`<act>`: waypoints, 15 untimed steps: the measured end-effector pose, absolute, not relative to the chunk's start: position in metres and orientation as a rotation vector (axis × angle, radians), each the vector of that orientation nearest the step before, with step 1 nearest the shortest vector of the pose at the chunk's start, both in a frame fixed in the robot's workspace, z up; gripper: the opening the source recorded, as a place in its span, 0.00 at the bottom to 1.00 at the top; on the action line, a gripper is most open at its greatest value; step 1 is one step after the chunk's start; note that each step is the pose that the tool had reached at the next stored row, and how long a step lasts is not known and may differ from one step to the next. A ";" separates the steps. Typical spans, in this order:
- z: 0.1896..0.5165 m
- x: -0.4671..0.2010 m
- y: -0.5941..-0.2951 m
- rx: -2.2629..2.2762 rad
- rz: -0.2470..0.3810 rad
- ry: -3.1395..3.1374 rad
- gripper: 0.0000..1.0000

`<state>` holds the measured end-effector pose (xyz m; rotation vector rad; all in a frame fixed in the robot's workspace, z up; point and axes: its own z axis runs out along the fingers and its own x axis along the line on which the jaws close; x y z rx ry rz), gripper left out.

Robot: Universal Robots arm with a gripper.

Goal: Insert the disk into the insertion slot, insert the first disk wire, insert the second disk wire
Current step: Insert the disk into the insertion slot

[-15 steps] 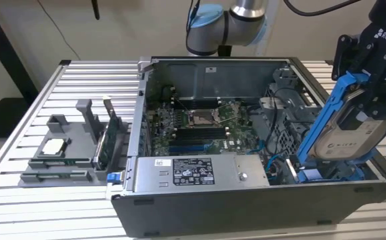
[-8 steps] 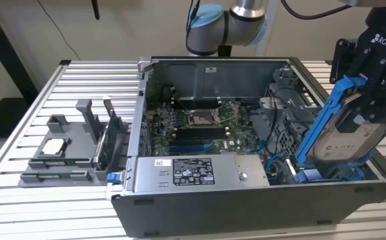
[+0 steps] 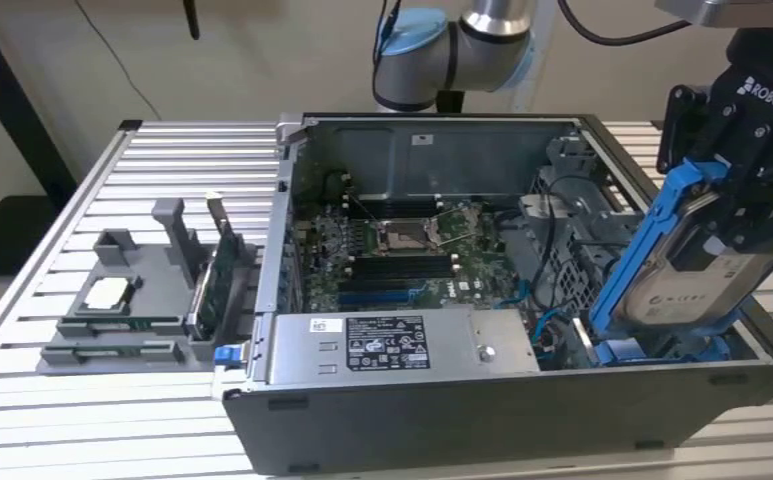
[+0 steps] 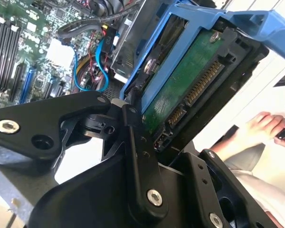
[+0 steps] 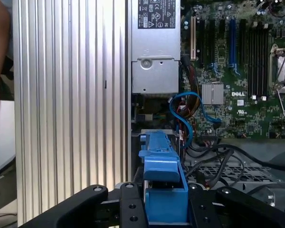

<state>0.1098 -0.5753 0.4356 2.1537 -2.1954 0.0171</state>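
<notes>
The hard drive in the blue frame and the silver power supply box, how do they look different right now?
The hard drive stands steeply tilted at one end of the case, clamped in the gripper; the power supply box lies flat inside the case. The hard drive sits in a bright blue frame; the power supply box is bare silver metal. Both are rectangular and carry a label.

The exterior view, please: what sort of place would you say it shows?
Probably a robotics lab bench for computer assembly: an open computer case lies on a ribbed metal table, a grey parts fixture stands beside it, and the gripper holds the disk.
</notes>
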 end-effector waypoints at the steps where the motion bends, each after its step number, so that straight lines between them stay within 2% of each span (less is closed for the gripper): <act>1: 0.435 0.110 -0.575 2.154 0.017 -2.196 0.33; 15: 0.427 0.110 -0.575 2.154 0.016 -2.196 0.33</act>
